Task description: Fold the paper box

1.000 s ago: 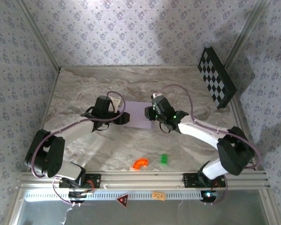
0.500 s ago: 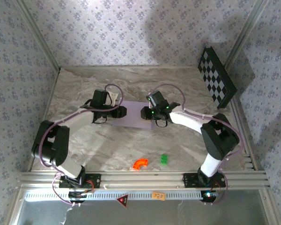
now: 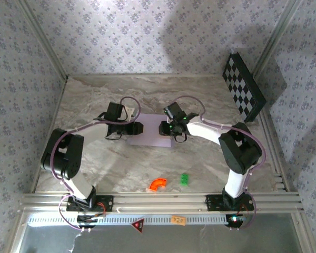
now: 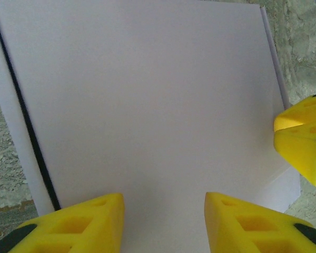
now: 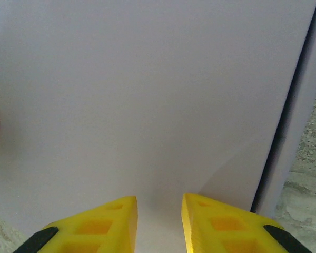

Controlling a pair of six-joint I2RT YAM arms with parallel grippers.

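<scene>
Your paper box sits flat in the middle of the table. Your left gripper is over one end with fingers spread, and the right gripper is over the other, fingers barely apart, pinching nothing

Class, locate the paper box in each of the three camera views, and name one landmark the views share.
Top external: paper box mid-table, between left gripper and right gripper.
Left wrist: box runs from fingertips to top edge.
Right wrist: box likewise, above its fingertips.
Shared landmark: marbled table.
</scene>
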